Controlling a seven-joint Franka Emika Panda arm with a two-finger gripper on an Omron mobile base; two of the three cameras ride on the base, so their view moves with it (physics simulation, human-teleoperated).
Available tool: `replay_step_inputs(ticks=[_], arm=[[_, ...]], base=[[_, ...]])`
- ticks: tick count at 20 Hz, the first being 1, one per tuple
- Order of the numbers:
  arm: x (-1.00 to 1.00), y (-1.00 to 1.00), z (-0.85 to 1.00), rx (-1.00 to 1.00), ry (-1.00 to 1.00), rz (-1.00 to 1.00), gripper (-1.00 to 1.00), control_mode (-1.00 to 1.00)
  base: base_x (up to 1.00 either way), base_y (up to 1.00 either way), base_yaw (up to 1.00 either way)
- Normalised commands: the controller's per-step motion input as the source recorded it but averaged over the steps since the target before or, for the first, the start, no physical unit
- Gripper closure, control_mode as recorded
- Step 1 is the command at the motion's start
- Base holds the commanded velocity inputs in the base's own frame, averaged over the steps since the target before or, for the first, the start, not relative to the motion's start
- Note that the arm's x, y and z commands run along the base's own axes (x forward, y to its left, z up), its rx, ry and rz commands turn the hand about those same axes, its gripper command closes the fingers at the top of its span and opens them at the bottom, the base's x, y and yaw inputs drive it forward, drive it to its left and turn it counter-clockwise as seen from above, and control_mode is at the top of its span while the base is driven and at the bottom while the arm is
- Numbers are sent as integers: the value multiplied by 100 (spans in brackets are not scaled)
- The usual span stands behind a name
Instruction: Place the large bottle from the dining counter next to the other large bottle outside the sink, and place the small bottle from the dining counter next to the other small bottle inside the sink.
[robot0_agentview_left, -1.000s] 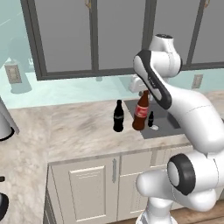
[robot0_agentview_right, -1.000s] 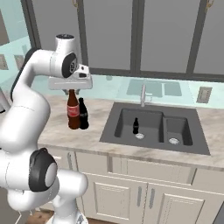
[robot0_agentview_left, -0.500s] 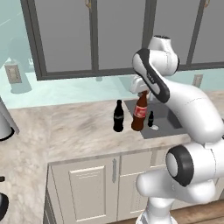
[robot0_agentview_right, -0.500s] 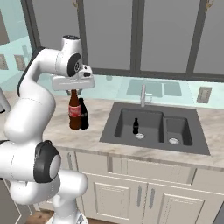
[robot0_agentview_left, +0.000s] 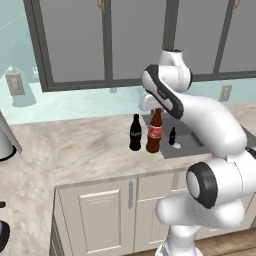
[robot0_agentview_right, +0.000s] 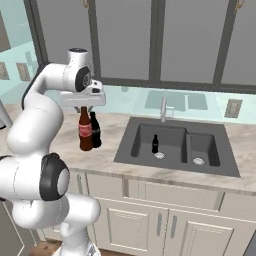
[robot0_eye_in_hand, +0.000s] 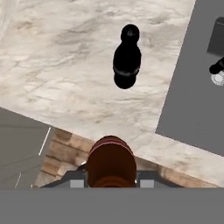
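The marble surface (robot0_agentview_right: 65, 145) runs beside the dark two-basin sink (robot0_agentview_right: 175, 145), which is sunk into it under grey wall cabinets (robot0_agentview_right: 150, 40). Above that surface, just left of the sink, hangs the large bottle (robot0_agentview_right: 85, 131), brown with a red label; the hand (robot0_agentview_right: 84, 106) sits over its neck, jaws closed in on the top, so it looks gripped there. Its base is hanging above the surface. Just beside it stands a dark bottle (robot0_agentview_right: 95, 130) of nearly the same height, close enough that the two overlap in the right base view. A small black bottle (robot0_agentview_right: 155, 144) stands upright in the sink's left basin near a drain.

The main risk, as I judge it, is the neighbour: the gap is slim, so a sideways drift or a tilted release could knock either bottle over, perhaps into the sink. A grip so high on the neck also lets the body swing.

The red label carries pale lettering, too blurred to read.
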Motion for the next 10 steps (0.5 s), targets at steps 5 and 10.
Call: replay_step_inputs(ticks=[5, 10], arm=[[13, 14, -42, 0, 0, -32, 100, -100], [7, 1, -26, 0, 0, -32, 100, -100]], base=[[0, 0, 0], [0, 0, 0]])
